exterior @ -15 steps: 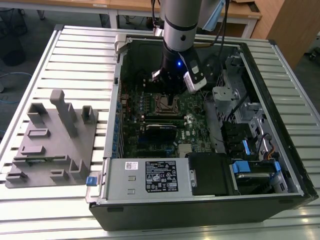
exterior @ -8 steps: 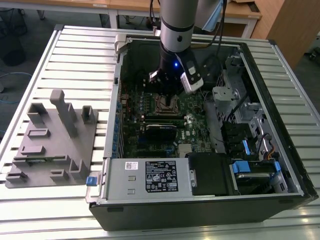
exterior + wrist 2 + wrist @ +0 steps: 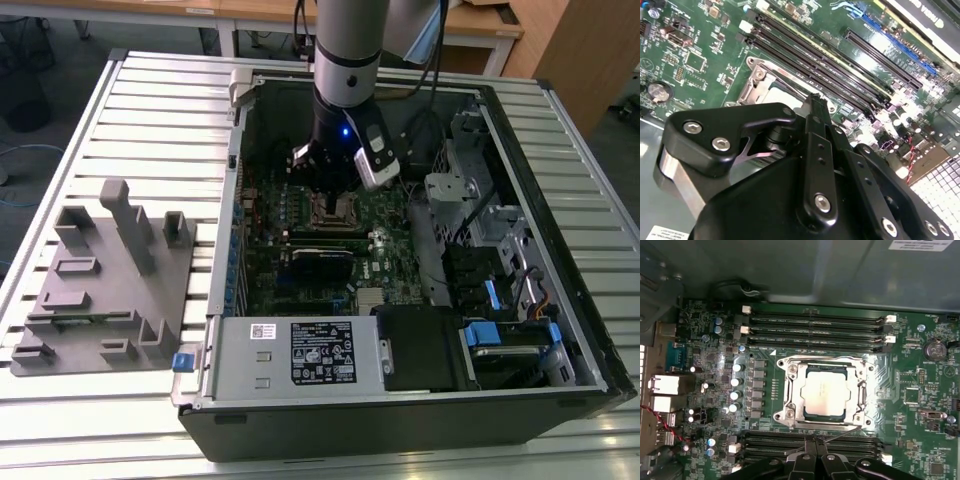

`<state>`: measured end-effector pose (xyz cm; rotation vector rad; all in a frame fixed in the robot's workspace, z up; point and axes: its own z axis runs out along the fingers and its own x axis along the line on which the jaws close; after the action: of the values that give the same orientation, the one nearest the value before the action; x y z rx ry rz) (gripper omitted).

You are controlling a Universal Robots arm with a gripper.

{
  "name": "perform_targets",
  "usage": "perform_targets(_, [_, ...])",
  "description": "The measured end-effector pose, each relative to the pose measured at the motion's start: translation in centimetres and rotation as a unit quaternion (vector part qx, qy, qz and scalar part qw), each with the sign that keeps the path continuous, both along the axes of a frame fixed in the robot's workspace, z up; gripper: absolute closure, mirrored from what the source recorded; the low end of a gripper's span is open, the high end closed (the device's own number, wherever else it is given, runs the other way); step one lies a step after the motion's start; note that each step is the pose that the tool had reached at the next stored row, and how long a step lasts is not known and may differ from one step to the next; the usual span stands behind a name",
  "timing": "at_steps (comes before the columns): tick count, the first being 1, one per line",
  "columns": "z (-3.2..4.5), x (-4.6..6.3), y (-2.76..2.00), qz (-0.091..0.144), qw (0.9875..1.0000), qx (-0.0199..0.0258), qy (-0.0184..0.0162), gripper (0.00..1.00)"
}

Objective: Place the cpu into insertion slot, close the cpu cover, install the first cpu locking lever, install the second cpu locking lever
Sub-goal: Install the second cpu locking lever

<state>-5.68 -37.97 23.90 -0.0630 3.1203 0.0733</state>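
The cpu (image 3: 825, 394), a pale silver square, lies in the insertion slot (image 3: 863, 371). The cpu cover (image 3: 790, 390), a silver frame with a window, lies flat over it. A thin wire lever (image 3: 842, 433) runs slanted along one side of the slot, and its end is next to my fingertips. A second lever (image 3: 815, 360) lies along the opposite side. My gripper (image 3: 814, 442) is shut, with its black fingers together at the slot's edge. I cannot tell whether they touch the lever. In the exterior view my gripper (image 3: 333, 190) hangs just over the slot (image 3: 335, 212) inside the open case. The second wrist view has the gripper (image 3: 815, 97) beside the cover (image 3: 757, 80).
Black memory slots (image 3: 815, 320) flank the socket on two sides. A long black card (image 3: 322, 262) and the grey labelled power supply box (image 3: 300, 352) sit nearer the case front. Cables and drive bays (image 3: 500, 290) fill the exterior view's right. A grey fixture (image 3: 105, 275) stands on the slatted table.
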Motion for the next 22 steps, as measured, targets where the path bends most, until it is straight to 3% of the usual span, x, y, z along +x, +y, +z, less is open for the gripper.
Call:
perform_targets(9, [-0.08, -0.13, 0.0, 0.0, 1.0, 0.0, 0.0, 0.9])
perform_targets(15, [-0.78, -0.2, 0.0, 0.0, 1.0, -0.0003, 0.0, 0.9])
perform_targets(22, [-0.89, -0.21, 0.0, 0.0, 1.0, -0.0006, 0.0, 0.9])
